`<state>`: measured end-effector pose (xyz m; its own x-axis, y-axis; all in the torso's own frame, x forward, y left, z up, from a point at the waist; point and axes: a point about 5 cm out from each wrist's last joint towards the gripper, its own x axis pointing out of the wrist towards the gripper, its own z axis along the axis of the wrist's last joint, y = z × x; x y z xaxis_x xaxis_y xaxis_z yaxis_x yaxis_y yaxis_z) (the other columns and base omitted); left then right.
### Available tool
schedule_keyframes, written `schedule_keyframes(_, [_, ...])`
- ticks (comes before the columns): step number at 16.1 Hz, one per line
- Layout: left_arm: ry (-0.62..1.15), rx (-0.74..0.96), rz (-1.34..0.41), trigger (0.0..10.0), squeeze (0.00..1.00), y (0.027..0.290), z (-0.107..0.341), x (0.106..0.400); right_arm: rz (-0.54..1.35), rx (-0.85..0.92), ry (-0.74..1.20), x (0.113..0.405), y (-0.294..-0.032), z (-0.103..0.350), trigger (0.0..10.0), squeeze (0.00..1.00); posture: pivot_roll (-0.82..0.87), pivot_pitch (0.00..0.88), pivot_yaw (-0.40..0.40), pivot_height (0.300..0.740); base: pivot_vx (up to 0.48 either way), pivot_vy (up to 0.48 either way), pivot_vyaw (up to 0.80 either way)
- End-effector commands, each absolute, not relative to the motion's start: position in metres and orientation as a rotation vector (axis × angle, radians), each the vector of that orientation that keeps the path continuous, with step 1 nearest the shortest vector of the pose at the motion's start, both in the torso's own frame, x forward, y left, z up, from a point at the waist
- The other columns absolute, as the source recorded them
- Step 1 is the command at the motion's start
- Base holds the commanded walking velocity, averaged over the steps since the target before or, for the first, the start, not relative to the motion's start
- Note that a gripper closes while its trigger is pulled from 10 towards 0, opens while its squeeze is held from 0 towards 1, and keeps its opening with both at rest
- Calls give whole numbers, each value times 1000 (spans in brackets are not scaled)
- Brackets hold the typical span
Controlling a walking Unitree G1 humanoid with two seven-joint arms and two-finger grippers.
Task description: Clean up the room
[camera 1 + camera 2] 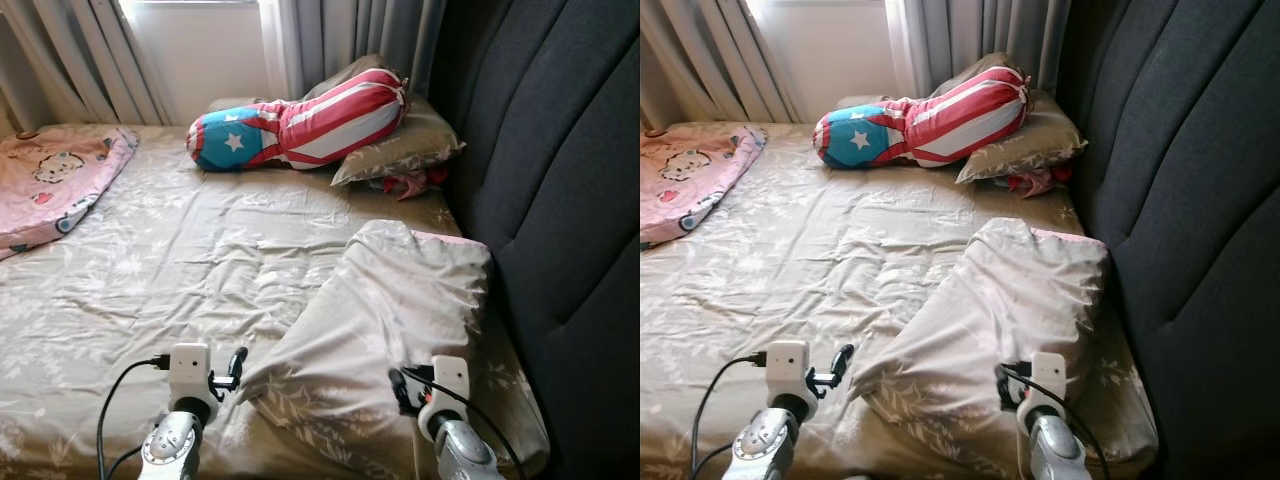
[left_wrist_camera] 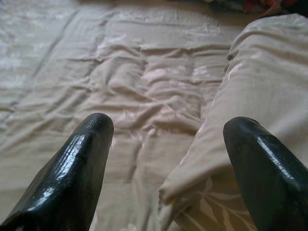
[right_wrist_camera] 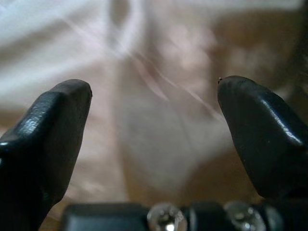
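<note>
A beige leaf-print blanket (image 1: pixel 380 320) lies folded over itself on the right side of the bed, its near corner pointing toward me. My left gripper (image 1: pixel 232 368) hovers open just left of that corner; in the left wrist view the blanket edge (image 2: pixel 202 159) lies between its fingertips (image 2: pixel 91 139). My right gripper (image 1: pixel 405 388) is open above the blanket's near part, and its wrist view has the blurred fabric (image 3: pixel 154 115) close between the fingers (image 3: pixel 250 120). A flag-patterned bolster (image 1: pixel 300 125) rests on a beige pillow (image 1: pixel 400 148) at the head of the bed.
A pink cartoon-print quilt (image 1: pixel 50 180) lies at the far left of the bed. A small red item (image 1: pixel 408 182) is tucked beside the pillow. The dark padded headboard (image 1: pixel 560 200) runs along the right. Grey curtains (image 1: pixel 340 35) hang behind. The wrinkled sheet (image 1: pixel 180 260) spans the middle.
</note>
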<state>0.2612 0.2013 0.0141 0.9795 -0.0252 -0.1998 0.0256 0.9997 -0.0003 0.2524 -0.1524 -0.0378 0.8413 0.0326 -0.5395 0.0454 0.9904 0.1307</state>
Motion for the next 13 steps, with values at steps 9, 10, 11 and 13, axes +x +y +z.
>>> schedule_keyframes(9, [178, 27, -48, 10000, 0, 210, 28, 257, -161, 276, 714, 252, -155, -45, 10000, 1000, 74, 44, 14, 666, 0, 0, 0])
schedule_keyframes(10, [181, 29, -50, 10000, 0, 211, 29, 256, -172, 270, 726, 251, -157, -46, 10000, 1000, 73, 47, 17, 666, 0, 0, 0])
schedule_keyframes(11, [183, 30, -52, 10000, 0, 211, 29, 256, -182, 268, 732, 249, -159, -47, 10000, 1000, 70, 49, 19, 666, 0, 0, 0])
schedule_keyframes(13, [189, 30, -58, 10000, 0, 208, 29, 256, -228, 258, 745, 244, -167, -50, 10000, 1000, 66, 52, 24, 666, 0, 0, 0])
